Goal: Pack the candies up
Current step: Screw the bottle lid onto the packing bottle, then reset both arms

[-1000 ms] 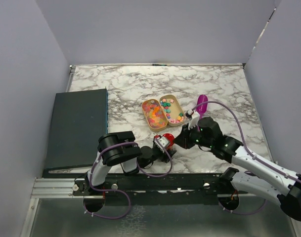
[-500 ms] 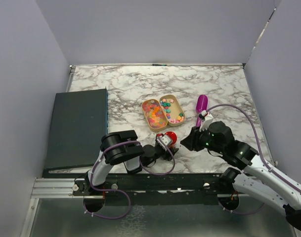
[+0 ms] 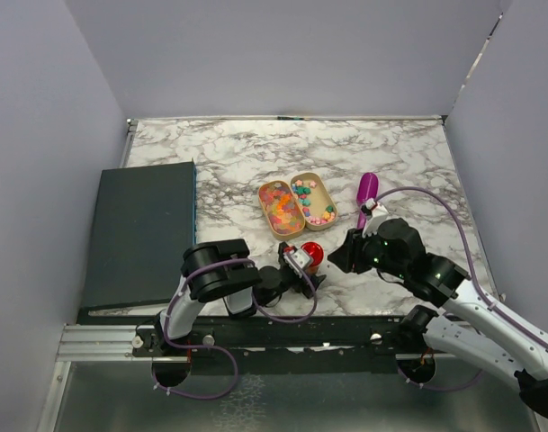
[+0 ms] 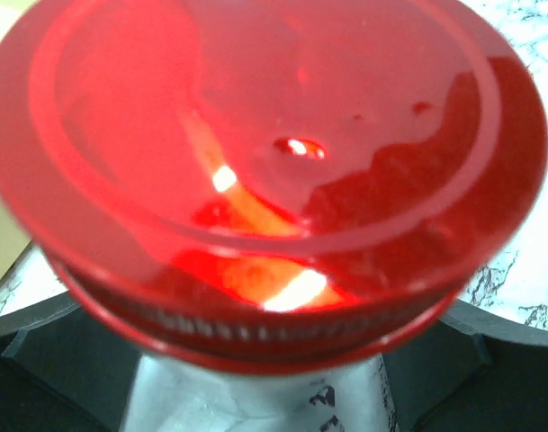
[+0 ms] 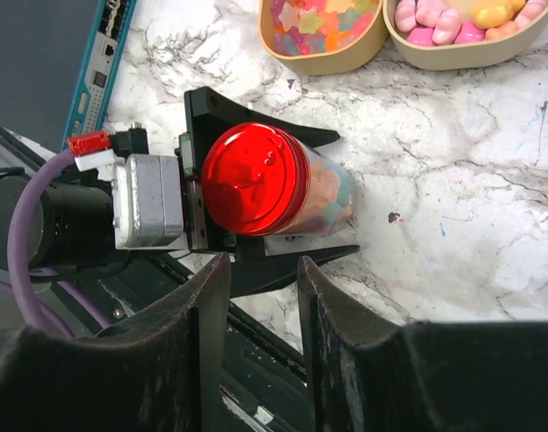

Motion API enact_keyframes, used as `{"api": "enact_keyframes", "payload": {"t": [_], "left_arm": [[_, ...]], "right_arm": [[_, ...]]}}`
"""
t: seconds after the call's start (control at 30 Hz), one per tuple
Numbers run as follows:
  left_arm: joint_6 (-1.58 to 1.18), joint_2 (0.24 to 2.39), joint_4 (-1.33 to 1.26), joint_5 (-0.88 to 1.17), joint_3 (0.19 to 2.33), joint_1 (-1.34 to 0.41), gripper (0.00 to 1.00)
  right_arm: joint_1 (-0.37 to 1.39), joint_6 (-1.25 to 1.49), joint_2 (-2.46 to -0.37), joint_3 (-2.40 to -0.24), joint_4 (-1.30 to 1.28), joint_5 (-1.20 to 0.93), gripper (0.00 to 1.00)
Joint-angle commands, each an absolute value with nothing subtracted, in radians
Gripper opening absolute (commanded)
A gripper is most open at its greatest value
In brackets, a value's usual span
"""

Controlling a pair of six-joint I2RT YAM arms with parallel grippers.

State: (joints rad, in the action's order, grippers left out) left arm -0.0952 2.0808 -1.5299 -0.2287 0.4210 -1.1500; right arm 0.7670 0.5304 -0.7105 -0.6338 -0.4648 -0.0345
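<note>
Candies fill two tan oval trays, one (image 3: 281,206) holding small flat pastel sweets and one (image 3: 314,200) holding larger pieces. More candies (image 5: 335,193) show through a clear jar standing upright. The jar's shiny red lid (image 5: 254,178) fills the left wrist view (image 4: 256,135). My left gripper (image 3: 308,267) is open, with a black finger on either side of the jar. My right gripper (image 5: 262,263) is open and empty, just right of the jar and pointing at it. The purple scoop (image 3: 367,191) lies on the marble, apart from both grippers.
A dark flat box (image 3: 143,229) covers the left side of the marble table (image 3: 256,148). Grey walls close in the back and sides. The arms' mounting rail (image 3: 256,335) runs along the near edge.
My right gripper opened partway and drew back slightly to the right. My left gripper's fingers spread wider around the jar.
</note>
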Motion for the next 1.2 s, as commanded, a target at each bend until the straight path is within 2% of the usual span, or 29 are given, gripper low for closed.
{"api": "enact_keyframes", "payload": {"t": [0.0, 0.27, 0.47, 0.73, 1.0, 1.17], "left_arm": [[-0.105, 2.065, -1.509, -0.269, 0.368, -1.166, 0.99], [-0.142, 1.973, -1.502, -0.301, 0.27, -1.194, 0.99], [-0.24, 1.815, -1.391, -0.269, 0.19, -1.209, 0.99], [-0.306, 1.415, -0.789, -0.293, 0.234, -1.217, 0.99], [-0.323, 0.962, -0.2, -0.432, 0.362, -1.216, 0.99], [-0.378, 0.819, 0.079, -0.57, 0.532, -1.213, 0.99]], "right_arm": [[0.772, 0.513, -0.722, -0.677, -0.476, -0.004, 0.4], [0.772, 0.482, -0.742, -0.712, -0.486, 0.027, 0.42], [0.772, 0.467, -0.768, -0.767, -0.518, 0.089, 0.51], [0.772, 0.445, -0.764, -0.824, -0.526, 0.196, 0.72], [0.772, 0.456, -0.826, -0.927, -0.599, 0.383, 0.8], [0.772, 0.504, -0.843, -0.974, -0.639, 0.556, 0.85]]}}
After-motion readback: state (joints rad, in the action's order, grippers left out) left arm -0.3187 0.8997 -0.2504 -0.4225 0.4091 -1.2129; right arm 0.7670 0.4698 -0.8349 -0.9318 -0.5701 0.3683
